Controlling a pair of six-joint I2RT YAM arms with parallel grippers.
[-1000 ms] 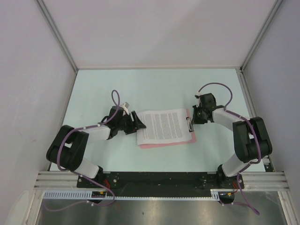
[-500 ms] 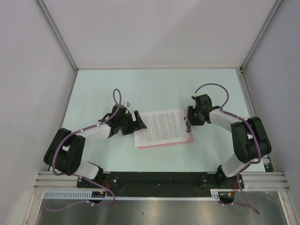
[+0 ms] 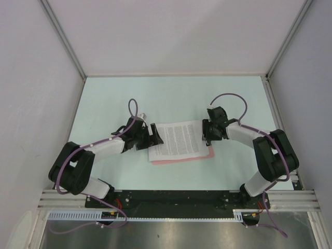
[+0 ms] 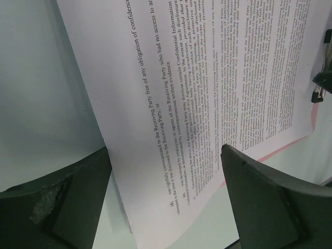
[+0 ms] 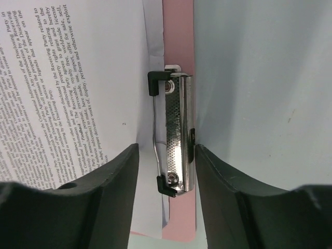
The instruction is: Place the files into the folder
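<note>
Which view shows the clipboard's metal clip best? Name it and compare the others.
Right wrist: the metal clip sits centred and sharp on the pink folder, framed by the open right gripper. Top external shows it tiny, mostly under that gripper. Left wrist catches only its black ends at the right frame edge.

Files (image 3: 179, 139): white sheets of dense black text, lying flat on the pink folder (image 3: 182, 160). The folder's edge shows at 6 o'clock of the sheets, and its metal clip (image 5: 176, 135) lies at 3 o'clock.
</note>
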